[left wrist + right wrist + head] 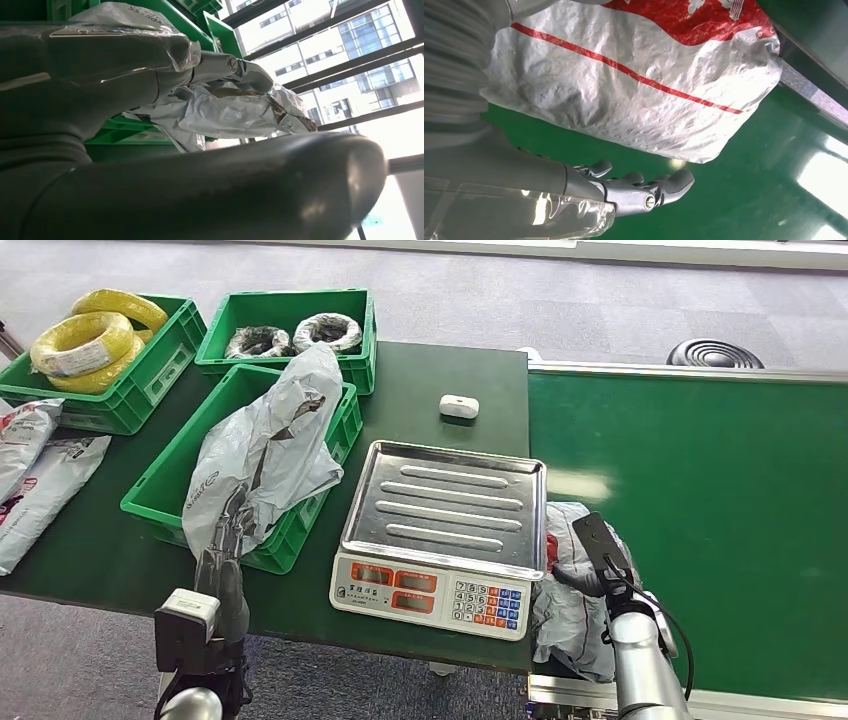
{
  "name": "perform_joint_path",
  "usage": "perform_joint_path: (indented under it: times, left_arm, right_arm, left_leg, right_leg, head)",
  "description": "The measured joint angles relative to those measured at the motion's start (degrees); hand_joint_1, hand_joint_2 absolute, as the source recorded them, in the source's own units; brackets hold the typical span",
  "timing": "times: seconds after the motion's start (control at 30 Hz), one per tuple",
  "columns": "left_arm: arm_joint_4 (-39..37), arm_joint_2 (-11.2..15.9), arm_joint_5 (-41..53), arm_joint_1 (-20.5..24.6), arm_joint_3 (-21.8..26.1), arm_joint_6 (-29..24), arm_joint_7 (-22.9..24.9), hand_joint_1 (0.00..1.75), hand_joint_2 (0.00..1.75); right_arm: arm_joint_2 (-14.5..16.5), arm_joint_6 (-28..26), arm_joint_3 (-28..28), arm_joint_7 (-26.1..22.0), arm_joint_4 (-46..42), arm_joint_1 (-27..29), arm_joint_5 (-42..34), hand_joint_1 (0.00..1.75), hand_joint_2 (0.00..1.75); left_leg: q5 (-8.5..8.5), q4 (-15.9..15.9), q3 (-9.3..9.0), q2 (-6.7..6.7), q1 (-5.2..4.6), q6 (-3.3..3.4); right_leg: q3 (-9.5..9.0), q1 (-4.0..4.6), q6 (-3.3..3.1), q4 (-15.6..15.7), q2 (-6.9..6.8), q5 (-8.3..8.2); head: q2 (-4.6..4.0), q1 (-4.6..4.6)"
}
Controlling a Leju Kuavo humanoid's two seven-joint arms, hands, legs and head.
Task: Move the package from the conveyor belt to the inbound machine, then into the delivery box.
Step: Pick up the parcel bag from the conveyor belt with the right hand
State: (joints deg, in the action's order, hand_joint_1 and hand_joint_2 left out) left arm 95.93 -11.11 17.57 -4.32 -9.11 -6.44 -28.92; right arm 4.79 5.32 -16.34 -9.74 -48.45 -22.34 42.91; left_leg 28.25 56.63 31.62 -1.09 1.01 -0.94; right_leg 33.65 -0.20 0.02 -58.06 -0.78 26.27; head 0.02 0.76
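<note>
- Fingers (232,525) of the left hand (228,550) reach up into the lower edge of a crumpled grey plastic package (268,445) that is draped over the near green crate (170,490); the left wrist view shows the bag's wrinkled film (225,107) pressed between a finger and the thick grey thumb, so this hand pinches the bag
- Further left on the dark green table (420,400), two flat grey mailer bags (45,480) lie beside a crate of yellow cable coils (85,340); a second crate behind holds dark and pale coils (295,335)
- At the middle stands the scale (440,540), with a ribbed, shiny steel tray and a keypad front; a small white oval object (459,406) lies on the table behind it
- Just right of the scale, a second grey package (575,610) sits at the near edge of the smooth green conveyor belt (700,500), with the right hand (600,550) beside it
- From the right wrist view the bag's pebbled silver skin with red stripe and red print (634,90) shows, as do the fingers (644,192), slightly curled and apart, hovering over bare belt beside the bag; whether they grip it I cannot tell
- Only the left wrist view shows windows and buildings beyond
</note>
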Motion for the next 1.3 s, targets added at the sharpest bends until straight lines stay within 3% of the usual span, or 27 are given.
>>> perform_joint_path:
  times: [0.47,0.67,1.03,1.07,1.17,1.2,1.3]
  left_arm:
    - [0.0,-0.56,0.52,0.39,0.13,0.89,0.39,0.0,0.0]
    - [-0.22,-0.54,0.52,0.51,0.08,0.66,0.42,0.0,0.0]
    - [-0.28,-0.54,0.52,0.66,0.04,0.43,0.44,0.0,0.0]
    - [-0.28,-0.54,0.52,0.66,0.04,0.43,0.44,0.0,0.0]
    - [-0.28,-0.54,0.52,0.66,0.05,0.43,0.44,0.0,0.0]
    - [-0.28,-0.54,0.52,0.66,0.05,0.43,0.44,0.0,0.0]
    - [-0.28,-0.54,0.51,0.66,0.06,0.39,0.44,0.0,0.0]
  right_arm:
    - [1.93,0.46,3.01,2.47,-4.45,3.88,0.4,0.0,1.75]
    - [1.77,0.94,4.66,5.66,-4.77,4.1,3.54,0.0,1.75]
    - [1.32,0.67,5.73,5.74,-4.58,4.26,3.94,0.0,1.75]
    - [1.31,0.66,5.75,5.73,-4.58,4.28,3.94,0.17,1.75]
    - [1.3,0.65,5.78,5.7,-4.58,4.32,3.93,1.47,1.75]
    - [1.29,0.64,5.78,5.64,-4.58,4.34,3.9,1.74,1.75]
    - [1.24,0.44,5.79,5.22,-4.61,4.33,3.67,1.75,1.75]
  left_leg:
    - [0.0,0.0,-0.01,-0.01,0.0,0.0]
    - [0.0,0.0,-0.02,-0.01,0.0,0.0]
    - [0.0,0.0,-0.02,-0.02,0.0,0.0]
    - [0.0,0.0,-0.02,-0.02,0.0,0.0]
    - [0.0,0.0,-0.02,-0.02,0.0,0.0]
    - [0.0,0.0,-0.02,-0.02,0.0,0.0]
    - [0.0,0.0,-0.02,-0.02,0.0,0.0]
  right_leg:
    - [0.0,0.0,0.0,0.0,0.0,0.0]
    - [0.01,0.0,0.0,0.0,0.01,0.0]
    - [0.01,0.0,0.0,0.0,0.01,0.0]
    - [0.01,0.0,0.0,0.0,0.01,0.0]
    - [0.01,0.0,0.0,0.0,0.01,0.0]
    - [0.01,0.0,0.0,0.0,0.01,0.0]
    - [0.01,0.0,0.0,0.0,0.01,0.0]
  head:
    - [0.0,0.01]
    - [0.0,0.0]
    - [0.0,0.01]
    - [0.0,0.01]
    - [0.0,0.01]
    - [0.0,0.01]
    - [0.0,0.0]
